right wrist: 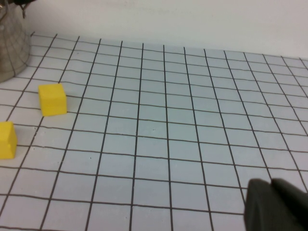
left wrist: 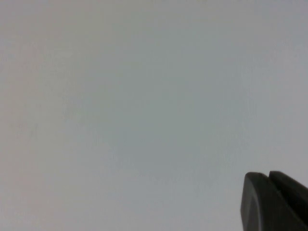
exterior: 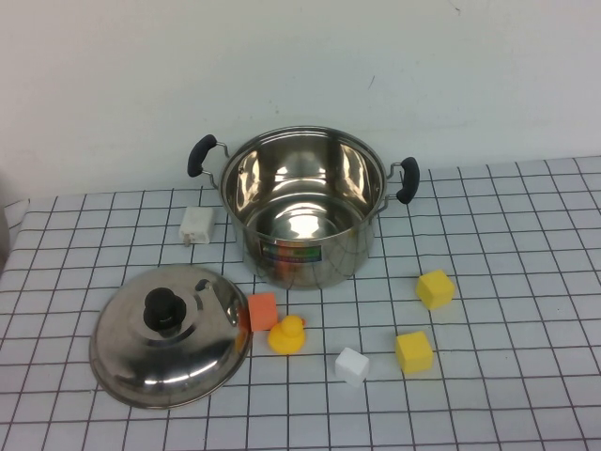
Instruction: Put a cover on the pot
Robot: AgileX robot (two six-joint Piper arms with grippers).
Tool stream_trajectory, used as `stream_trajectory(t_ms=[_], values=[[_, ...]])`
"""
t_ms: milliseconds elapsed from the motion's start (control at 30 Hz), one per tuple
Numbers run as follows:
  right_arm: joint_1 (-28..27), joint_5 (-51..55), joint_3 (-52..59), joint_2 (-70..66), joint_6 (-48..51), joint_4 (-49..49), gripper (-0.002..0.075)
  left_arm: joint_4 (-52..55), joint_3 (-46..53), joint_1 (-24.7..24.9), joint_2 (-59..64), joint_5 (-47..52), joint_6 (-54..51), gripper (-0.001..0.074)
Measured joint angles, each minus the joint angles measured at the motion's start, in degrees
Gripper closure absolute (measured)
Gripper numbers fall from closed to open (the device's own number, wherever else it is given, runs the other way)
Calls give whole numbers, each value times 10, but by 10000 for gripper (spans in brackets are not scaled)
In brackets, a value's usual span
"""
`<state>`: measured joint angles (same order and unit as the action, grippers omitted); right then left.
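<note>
The steel pot [exterior: 305, 211] stands open and empty at the back middle of the table, with black side handles and a coloured label facing me. The domed steel lid [exterior: 171, 335] with a black knob lies on the table at the front left, apart from the pot. Neither arm shows in the high view. My left gripper [left wrist: 267, 175] is shut and empty, facing a blank pale surface. My right gripper [right wrist: 269, 182] is shut and empty above the gridded table, to the right of the pot, whose edge [right wrist: 9, 53] shows in the right wrist view.
An orange block [exterior: 263, 310] and a yellow duck [exterior: 287, 334] lie beside the lid. A white cube [exterior: 351, 365] and two yellow cubes [exterior: 435, 288] [exterior: 413, 351] lie front right. A white box [exterior: 196, 225] sits left of the pot.
</note>
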<state>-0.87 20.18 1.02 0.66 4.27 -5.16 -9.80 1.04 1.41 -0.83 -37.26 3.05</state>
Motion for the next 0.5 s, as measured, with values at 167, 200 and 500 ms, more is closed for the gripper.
stream_trajectory(t_ms=[167, 200, 500], values=[[0, 0, 0, 0, 0, 0, 717, -1, -83, 0, 0, 245, -39, 737], [0, 0, 0, 0, 0, 0, 717, -1, -103, 0, 4, 270, -49, 737], [0, 0, 0, 0, 0, 0, 717, 0, -265, 0, 166, 458, -75, 737]])
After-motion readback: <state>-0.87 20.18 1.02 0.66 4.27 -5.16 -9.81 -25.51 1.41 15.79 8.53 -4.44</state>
